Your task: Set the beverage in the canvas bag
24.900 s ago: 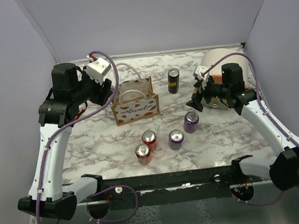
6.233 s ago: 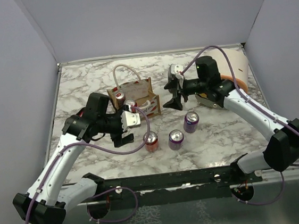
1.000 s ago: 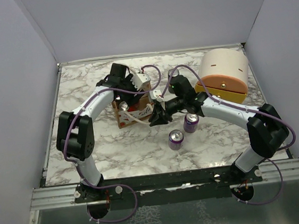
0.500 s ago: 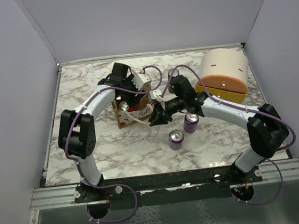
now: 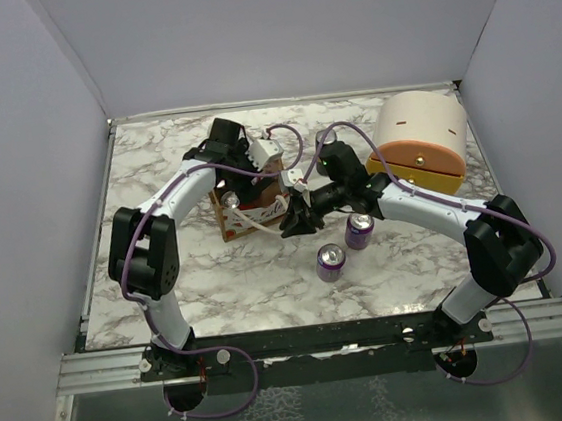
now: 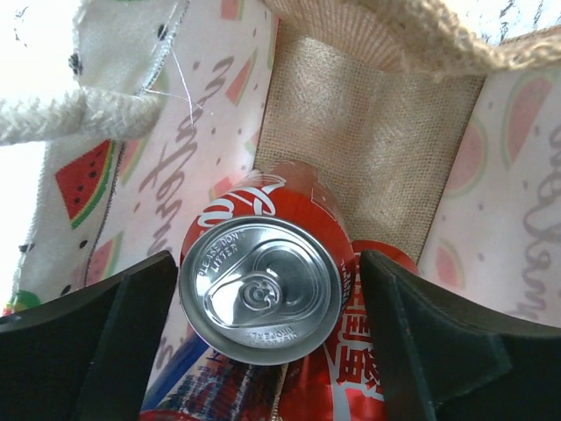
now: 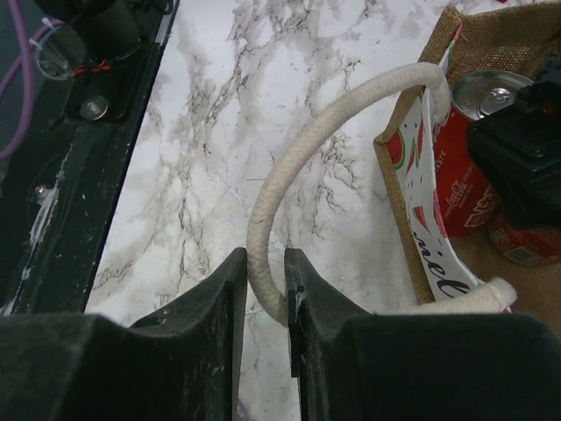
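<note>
The canvas bag (image 5: pixel 252 209) stands mid-table, tan with watermelon slices on its white panel (image 7: pixel 419 203). My left gripper (image 5: pixel 248 177) reaches down into the bag. In the left wrist view its jaws (image 6: pixel 267 263) stand open on either side of an upright red can (image 6: pixel 263 289), with thin gaps at both sides. A second red can (image 6: pixel 379 373) lies under it on the bag floor. My right gripper (image 7: pixel 263 263) is shut on the bag's white rope handle (image 7: pixel 294 180), just right of the bag (image 5: pixel 295 219). The red can's top (image 7: pixel 485 91) shows inside the bag.
Two purple cans (image 5: pixel 360 229) (image 5: pixel 331 262) stand on the marble in front of the right arm. A peach-and-yellow domed container (image 5: pixel 423 141) sits at the back right. The black front rail (image 7: pixel 88 114) runs along the near edge. Grey walls close in three sides.
The left gripper's jaws have spread wider around the red can inside the bag. Both arms have moved, and the bag has stayed in place.
</note>
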### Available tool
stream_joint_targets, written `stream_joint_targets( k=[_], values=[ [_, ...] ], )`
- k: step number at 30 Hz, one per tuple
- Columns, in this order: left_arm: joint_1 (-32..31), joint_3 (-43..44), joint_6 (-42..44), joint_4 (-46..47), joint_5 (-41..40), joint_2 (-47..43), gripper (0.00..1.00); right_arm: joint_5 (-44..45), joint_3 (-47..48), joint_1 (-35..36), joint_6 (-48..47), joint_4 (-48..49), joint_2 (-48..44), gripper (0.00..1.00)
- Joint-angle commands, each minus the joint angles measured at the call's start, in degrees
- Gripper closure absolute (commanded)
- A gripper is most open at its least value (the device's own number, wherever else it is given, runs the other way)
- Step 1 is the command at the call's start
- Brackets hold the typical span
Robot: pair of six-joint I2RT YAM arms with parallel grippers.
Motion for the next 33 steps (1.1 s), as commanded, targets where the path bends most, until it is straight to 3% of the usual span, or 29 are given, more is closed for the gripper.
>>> stream_joint_targets(
  k=[1, 17, 21, 29, 33],
  values=[
    [0.56, -0.99, -2.30, -3.32, -1.65, -2.69, 0.10, -1.29, 1.43, 0.14, -0.52, -1.06, 0.27, 0.77],
    [0.50, 5.09, -3.82, -8.40, 7.95, -6.80, 0.08, -1.30, 1.64, 0.14, -0.85, -1.61, 0.80, 0.77],
    [0.63, 5.55, -4.04, -9.34, 9.78, -11.44, 0.08, -0.65, 0.82, 0.13, -1.72, -1.88, 1.31, 0.79],
    [0.95, -1.04, -1.16, -12.01, 11.78, -20.98, 0.11, 0.35, 0.15, 0.15, -4.63, -4.51, 2.32, 0.82],
    [1.15, -7.48, 0.78, -11.80, 8.63, -23.84, 0.19, -0.25, 0.40, 0.15, -6.00, -7.11, 3.40, 0.83]
  ],
)
